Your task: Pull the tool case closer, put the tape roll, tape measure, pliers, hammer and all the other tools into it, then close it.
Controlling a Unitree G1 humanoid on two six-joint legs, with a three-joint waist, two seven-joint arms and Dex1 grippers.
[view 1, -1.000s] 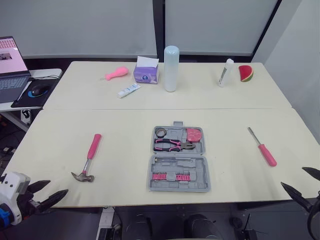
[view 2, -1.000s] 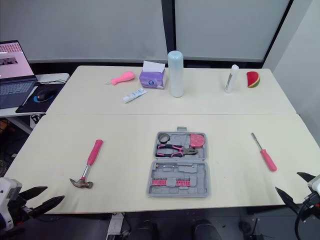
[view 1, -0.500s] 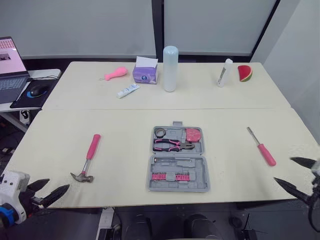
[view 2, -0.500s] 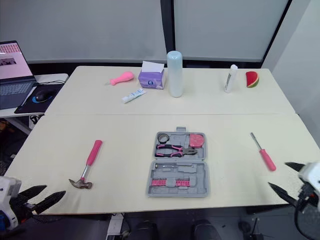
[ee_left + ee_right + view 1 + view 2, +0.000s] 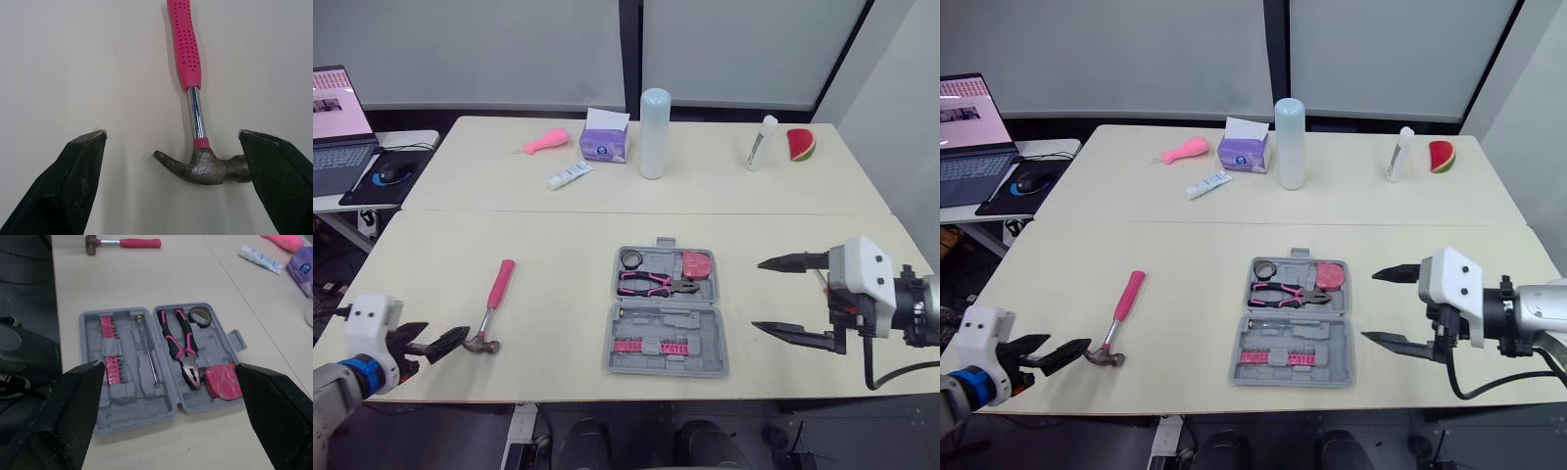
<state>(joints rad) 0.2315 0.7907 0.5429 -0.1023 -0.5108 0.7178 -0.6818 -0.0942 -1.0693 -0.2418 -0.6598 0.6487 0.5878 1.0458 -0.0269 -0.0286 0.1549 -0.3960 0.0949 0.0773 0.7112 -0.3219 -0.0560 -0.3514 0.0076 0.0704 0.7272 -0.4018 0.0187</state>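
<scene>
Looking down from my head, I find the tool case (image 5: 666, 313) open in the middle of the bench (image 5: 558, 255), with the tape roll (image 5: 629, 258), pliers (image 5: 651, 284) and tape measure (image 5: 696, 264) already in it. The hammer (image 5: 492, 305) lies out to its left, and the case is not yet shut. From my left wrist, the left gripper (image 5: 435, 343) stands open and empty, its fingers (image 5: 78, 166) flanking the hammer's head. From my right wrist, the right gripper (image 5: 757, 295) gapes wide, holding nothing, facing the case; whether another tool lies hidden behind it I cannot tell.
</scene>
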